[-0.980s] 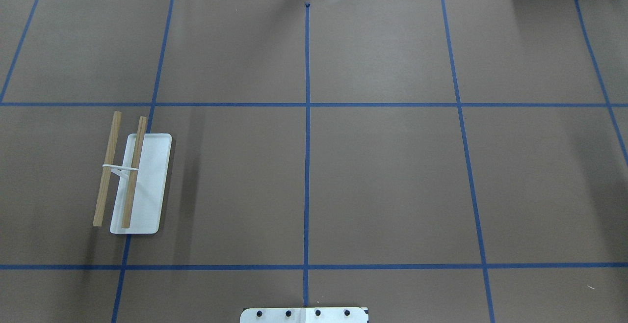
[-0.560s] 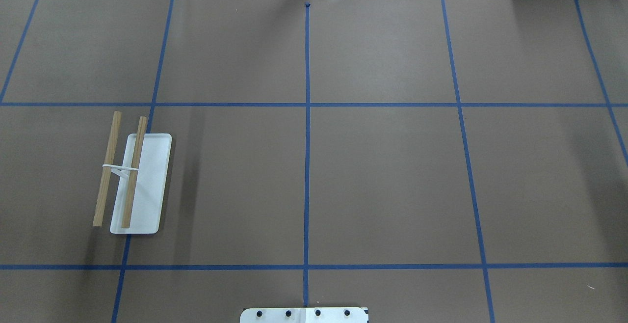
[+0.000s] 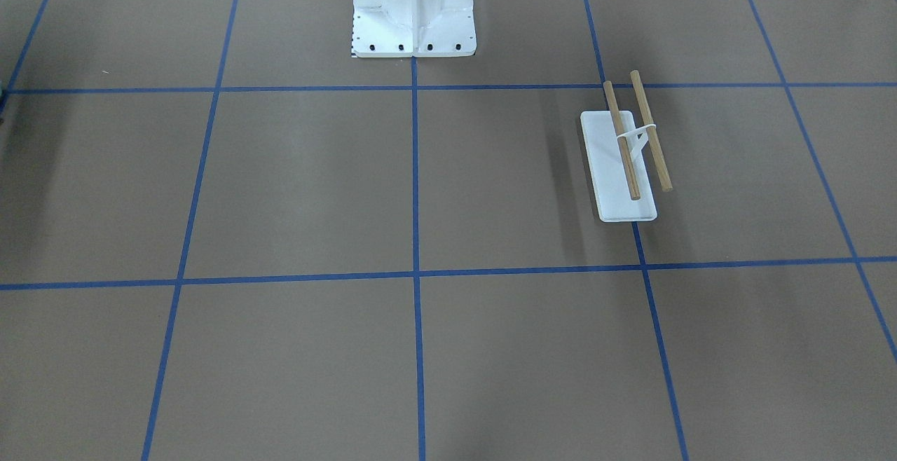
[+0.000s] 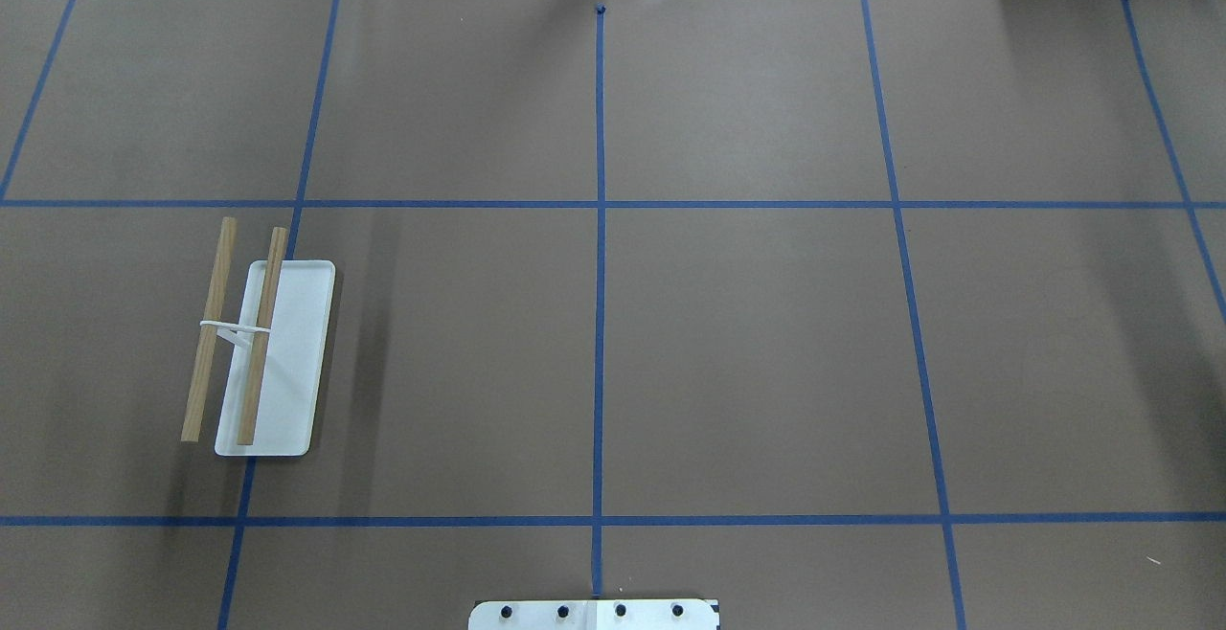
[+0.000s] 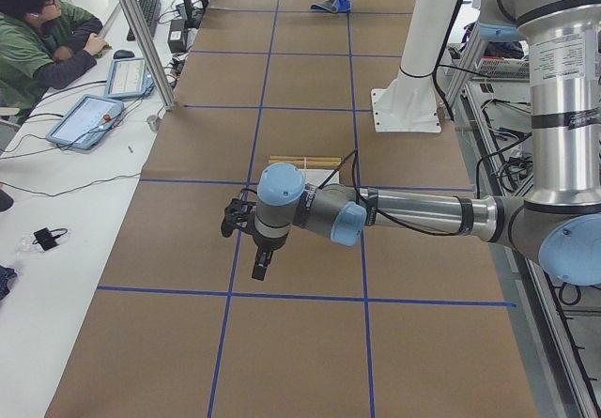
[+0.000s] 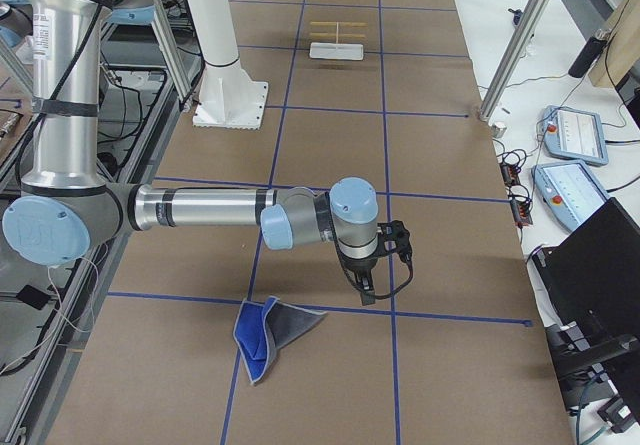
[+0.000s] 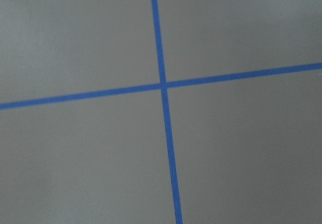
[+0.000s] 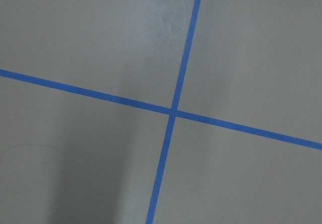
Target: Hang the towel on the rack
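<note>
The rack point(image 4: 292, 352) stands on the table's left half, with a white flat base and two bare wooden dowels; it also shows in the front view point(image 3: 610, 174), the left side view point(image 5: 305, 162) and far off in the right side view point(image 6: 337, 40). The towel point(image 6: 275, 327), a crumpled cloth, blue on one side and grey on the other, lies on the table at the robot's far right end; it is small and far in the left side view point(image 5: 331, 5). My left gripper point(image 5: 260, 266) hangs over the table's left end. My right gripper point(image 6: 365, 290) hangs just beside the towel, apart from it. I cannot tell whether either is open.
The white bolted pedestal point(image 3: 413, 9) stands at the table's robot side, also in the overhead view point(image 4: 594, 614). Blue tape lines grid the brown table. An operator point(image 5: 38, 33) sits at a side desk with tablets point(image 5: 89, 117). Both wrist views show only table and tape.
</note>
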